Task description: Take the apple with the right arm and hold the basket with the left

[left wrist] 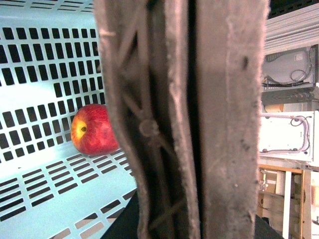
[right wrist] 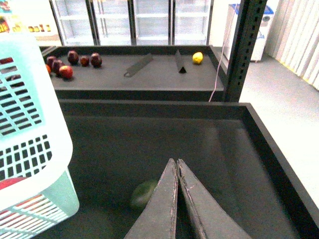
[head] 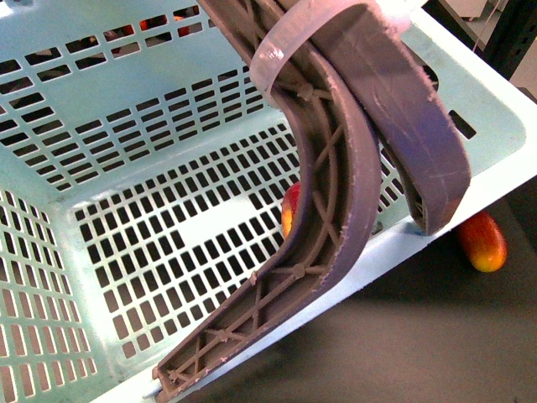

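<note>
The basket (head: 499,138) is seen tilted, with its slotted floor turned toward the front camera. Its two ribbed handles (head: 336,168) lie together across the basket opening, and a pale band (head: 278,46) is wrapped round both of them near their upper end.

The apple (head: 289,210) is located inside the basket, at the edge where the floor meets a side wall. In the front view it is mostly hidden behind the handles. In the left wrist view the apple (left wrist: 92,130) is shown resting on the slotted surface of the basket (left wrist: 45,59), stem dimple exposed, just beside the handles (left wrist: 219,124), which fill the middle of that picture.

The left gripper grips the handles between its jaws, which show at the bottom of the left wrist view.

The right gripper (right wrist: 175,162) is positioned outside the basket (right wrist: 35,129), above a dark tray (right wrist: 239,149). Its jaws are closed against each other, and nothing is held between them. A green fruit (right wrist: 143,193) lies on the tray between the gripper and the basket. A red-and-yellow fruit (head: 482,241) lies outside the basket, just beside its rim. Well apart from the basket, dark red fruits (right wrist: 75,59) and a yellow fruit (right wrist: 198,58) are set on a further shelf.
</note>
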Tool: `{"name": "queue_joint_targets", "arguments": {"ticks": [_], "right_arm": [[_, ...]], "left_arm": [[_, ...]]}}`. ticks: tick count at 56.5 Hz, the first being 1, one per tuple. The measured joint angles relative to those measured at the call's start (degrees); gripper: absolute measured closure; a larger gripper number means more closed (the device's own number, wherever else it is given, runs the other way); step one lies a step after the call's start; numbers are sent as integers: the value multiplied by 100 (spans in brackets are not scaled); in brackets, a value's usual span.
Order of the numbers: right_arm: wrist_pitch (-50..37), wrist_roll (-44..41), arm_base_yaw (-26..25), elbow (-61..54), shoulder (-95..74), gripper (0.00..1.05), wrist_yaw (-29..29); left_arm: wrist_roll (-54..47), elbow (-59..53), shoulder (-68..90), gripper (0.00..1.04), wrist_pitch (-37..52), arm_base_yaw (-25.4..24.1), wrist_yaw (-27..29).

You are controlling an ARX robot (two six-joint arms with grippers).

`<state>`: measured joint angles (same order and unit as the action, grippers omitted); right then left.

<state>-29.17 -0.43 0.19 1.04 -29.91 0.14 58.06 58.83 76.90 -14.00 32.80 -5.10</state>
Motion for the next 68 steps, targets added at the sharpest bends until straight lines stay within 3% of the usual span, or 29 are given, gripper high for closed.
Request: {"name": "queue_joint_targets", "arguments": {"ticks": [59, 64, 68], "right_arm": [[1908, 4, 0, 0, 1987, 103, -7], [2704, 4, 0, 0, 2583, 103, -15], [2868, 4, 0, 0, 2883, 103, -4]], "left_arm": [[2, 0, 0, 89, 0, 0, -4], [4, 0, 0, 89, 0, 0, -11], [7, 0, 0, 89, 0, -2, -4]]}}
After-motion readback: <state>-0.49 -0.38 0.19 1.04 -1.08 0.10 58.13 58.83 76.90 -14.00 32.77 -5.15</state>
